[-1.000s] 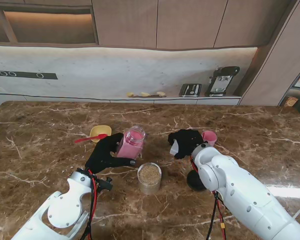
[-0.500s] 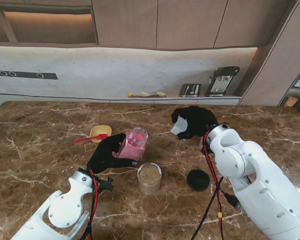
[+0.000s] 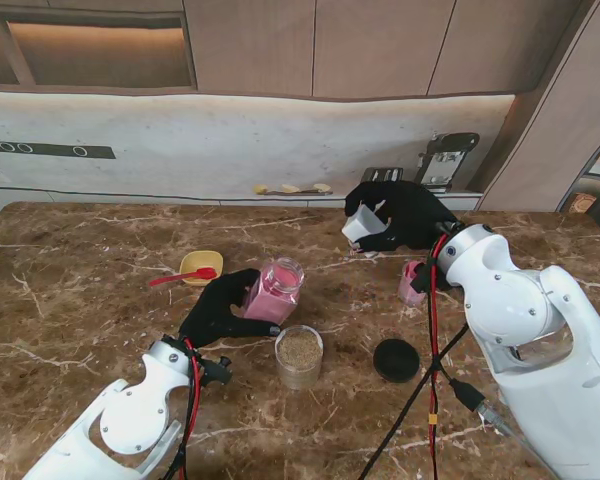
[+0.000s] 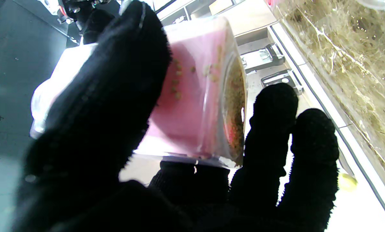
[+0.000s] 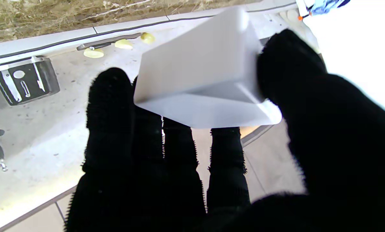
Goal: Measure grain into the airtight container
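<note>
1. The pink-tinted clear plastic container (image 3: 274, 290), holding a little grain, is tilted and lifted off the brown marble bench (image 3: 80, 300), just beyond the grain-filled clear glass jar (image 3: 299, 355).
2. The left hand (image 3: 220, 308) is clamped around the container's body.
3. The right hand (image 3: 405, 215) is closed on a white square plastic measuring cup (image 3: 363, 226), held high above the bench.
4. Step in hand, judged: transfer. Next move: bring cup mouth over container mouth before tipping.
5. A black round lid (image 3: 396, 360) lies right of the jar.

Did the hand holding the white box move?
Yes. The right hand carried the white box up and farther from me, away from the black lid, toward the back counter.
</note>
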You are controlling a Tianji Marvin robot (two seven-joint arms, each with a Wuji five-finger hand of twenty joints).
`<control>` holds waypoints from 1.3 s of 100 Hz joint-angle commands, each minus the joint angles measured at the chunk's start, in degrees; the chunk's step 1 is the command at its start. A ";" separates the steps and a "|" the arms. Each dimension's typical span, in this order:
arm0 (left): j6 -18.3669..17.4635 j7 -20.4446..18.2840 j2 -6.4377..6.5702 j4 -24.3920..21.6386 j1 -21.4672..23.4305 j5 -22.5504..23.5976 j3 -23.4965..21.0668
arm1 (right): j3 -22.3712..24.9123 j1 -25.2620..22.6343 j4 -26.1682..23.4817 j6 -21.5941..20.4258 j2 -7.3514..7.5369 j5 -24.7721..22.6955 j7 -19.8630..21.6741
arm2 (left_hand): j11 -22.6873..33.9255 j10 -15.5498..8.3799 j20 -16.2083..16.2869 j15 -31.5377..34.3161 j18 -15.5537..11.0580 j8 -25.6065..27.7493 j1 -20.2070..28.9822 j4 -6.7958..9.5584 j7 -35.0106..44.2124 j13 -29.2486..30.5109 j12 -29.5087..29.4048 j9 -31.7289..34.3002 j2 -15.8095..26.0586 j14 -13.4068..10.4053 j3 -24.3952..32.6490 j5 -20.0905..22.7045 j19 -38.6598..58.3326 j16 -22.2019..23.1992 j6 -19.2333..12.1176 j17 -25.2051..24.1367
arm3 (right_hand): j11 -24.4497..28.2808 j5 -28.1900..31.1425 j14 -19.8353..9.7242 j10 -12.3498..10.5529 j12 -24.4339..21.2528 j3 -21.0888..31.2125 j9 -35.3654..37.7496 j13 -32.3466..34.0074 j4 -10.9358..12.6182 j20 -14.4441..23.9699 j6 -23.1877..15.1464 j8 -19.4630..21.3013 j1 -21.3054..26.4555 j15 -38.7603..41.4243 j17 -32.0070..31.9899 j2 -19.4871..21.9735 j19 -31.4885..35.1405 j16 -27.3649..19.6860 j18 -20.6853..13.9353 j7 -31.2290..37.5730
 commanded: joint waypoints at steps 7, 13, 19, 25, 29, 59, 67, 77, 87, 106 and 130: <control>0.12 -0.13 0.03 0.38 -0.12 0.52 0.51 | 0.08 -0.06 -1.62 -0.70 0.57 2.32 2.68 | 16.70 -8.96 1.10 2.02 -0.69 6.95 9.81 5.52 35.13 1.27 3.33 10.56 27.26 -2.94 24.60 22.34 2.44 0.23 -15.52 -0.27 | 2.69 1.36 -3.11 -5.68 0.89 9.84 3.26 3.73 2.41 -0.83 1.34 0.12 10.42 4.22 -0.61 7.34 -0.77 3.46 -4.33 -0.37; 0.22 -0.08 0.00 0.47 -0.20 0.49 0.67 | -0.08 0.12 -2.02 -1.29 0.76 2.90 3.70 | 16.71 -8.82 1.10 2.03 -0.74 6.94 9.87 5.52 35.12 1.27 3.36 10.51 27.22 -2.92 24.61 22.37 2.42 0.24 -15.43 -0.28 | 2.55 1.50 -3.16 -5.75 0.82 9.71 3.30 3.65 2.48 -0.76 1.34 0.20 10.52 4.11 -0.71 7.39 -0.89 3.53 -4.31 -0.52; 0.37 -0.08 -0.01 0.54 -0.28 0.49 0.80 | -0.41 0.30 -2.40 -1.53 0.92 3.81 4.57 | 16.72 -8.79 1.11 2.02 -0.73 6.92 9.88 5.49 35.09 1.28 3.39 10.53 27.20 -2.95 24.59 22.34 2.44 0.24 -15.46 -0.25 | 2.52 1.65 -3.12 -5.65 0.83 9.52 3.52 3.68 2.47 -0.67 1.43 0.27 10.65 4.06 -0.72 7.53 -0.95 3.62 -4.31 -0.64; 0.51 -0.09 -0.02 0.55 -0.33 0.46 0.91 | -0.90 0.52 -2.74 -1.79 1.07 4.43 5.36 | 16.69 -8.78 1.12 2.01 -0.67 6.91 9.86 5.50 35.08 1.24 3.36 10.56 27.22 -2.88 24.59 22.37 2.47 0.24 -15.37 -0.21 | 2.39 1.73 -3.06 -5.54 0.83 9.31 3.62 3.77 2.43 -0.59 1.48 0.30 10.98 4.04 -0.83 7.74 -1.05 3.71 -4.38 -0.73; 0.58 -0.06 -0.03 0.50 -0.32 0.44 0.96 | -1.31 0.66 -2.91 -2.07 1.13 4.43 5.61 | 16.67 -8.79 1.13 2.02 -0.61 6.90 9.87 5.52 35.07 1.24 3.35 10.53 27.21 -2.80 24.60 22.38 2.48 0.26 -15.38 -0.22 | 2.37 1.80 -3.04 -5.66 0.86 9.16 3.75 3.82 2.39 -0.53 1.54 0.32 11.05 4.03 -0.84 7.74 -1.07 3.75 -4.40 -0.76; 0.73 0.06 -0.13 0.65 -0.71 0.16 1.49 | -5.44 2.10 -3.18 -4.23 1.23 3.69 5.81 | 16.67 -8.86 1.14 2.03 -0.66 6.89 9.87 5.49 35.02 1.24 3.39 10.51 27.21 -2.81 24.58 22.35 2.45 0.27 -15.41 -0.28 | 2.14 1.84 -3.17 -5.58 1.07 9.12 3.74 3.86 2.50 -0.04 1.51 0.40 10.80 3.90 -0.93 7.64 -1.20 3.95 -4.70 -1.12; 0.85 0.00 -0.14 0.67 -0.81 0.09 1.59 | -6.35 2.47 -3.29 -5.05 1.27 3.42 5.86 | 16.68 -8.76 1.14 2.03 -0.69 6.89 9.87 5.48 35.02 1.22 3.39 10.52 27.19 -2.84 24.57 22.35 2.45 0.27 -15.39 -0.30 | 2.10 1.78 -3.29 -5.75 1.12 9.19 3.66 3.83 2.52 0.09 1.52 0.46 10.71 3.88 -0.93 7.66 -1.25 4.01 -4.71 -1.21; 1.00 0.08 -0.16 0.56 -0.80 0.13 1.63 | -7.09 2.85 -3.53 -5.98 1.34 2.88 5.96 | 16.69 -8.78 1.15 2.04 -0.67 6.89 9.89 5.49 35.01 1.14 3.38 10.50 27.19 -2.78 24.57 22.31 2.45 0.29 -15.32 -0.35 | 2.09 1.79 -3.28 -5.70 1.16 9.25 3.57 3.73 2.53 0.23 1.57 0.56 10.54 3.89 -0.92 7.69 -1.31 4.11 -4.71 -1.24; 0.97 0.11 -0.14 0.60 -0.83 0.34 1.57 | -7.47 3.11 -3.85 -6.86 1.46 2.57 6.38 | 16.69 -8.91 1.16 2.08 -0.72 6.88 9.87 5.49 35.01 1.17 3.37 10.47 27.22 -2.88 24.57 22.28 2.46 0.29 -15.36 -0.33 | 2.05 1.69 -3.41 -5.73 1.17 9.32 3.40 3.64 2.60 0.34 1.55 0.59 10.33 3.85 -1.01 7.72 -1.41 4.15 -4.71 -1.39; 1.03 0.19 -0.12 0.54 -0.81 0.70 1.44 | -7.69 2.87 -4.43 -8.72 1.61 2.08 6.67 | 16.73 -8.86 1.16 2.14 -0.75 6.88 9.84 5.51 35.06 1.25 3.33 10.52 27.22 -2.87 24.58 22.31 2.49 0.27 -15.36 -0.26 | 2.07 1.57 -3.53 -5.76 1.17 9.40 3.26 3.35 2.65 0.53 1.56 0.70 9.84 3.74 -1.28 7.88 -1.66 4.17 -4.75 -1.55; 1.20 0.30 -0.18 0.64 -1.07 0.71 1.70 | -7.97 2.61 -4.57 -11.86 1.98 -0.52 7.39 | 16.74 -8.81 1.14 2.14 -0.79 6.81 9.84 5.50 34.95 1.28 3.30 10.56 27.21 -2.90 24.59 22.27 2.53 0.23 -15.41 -0.20 | 2.04 1.12 -3.89 -6.07 1.11 9.09 2.74 2.83 2.74 0.85 1.56 0.75 9.25 3.70 -1.71 8.41 -2.04 4.25 -4.95 -1.89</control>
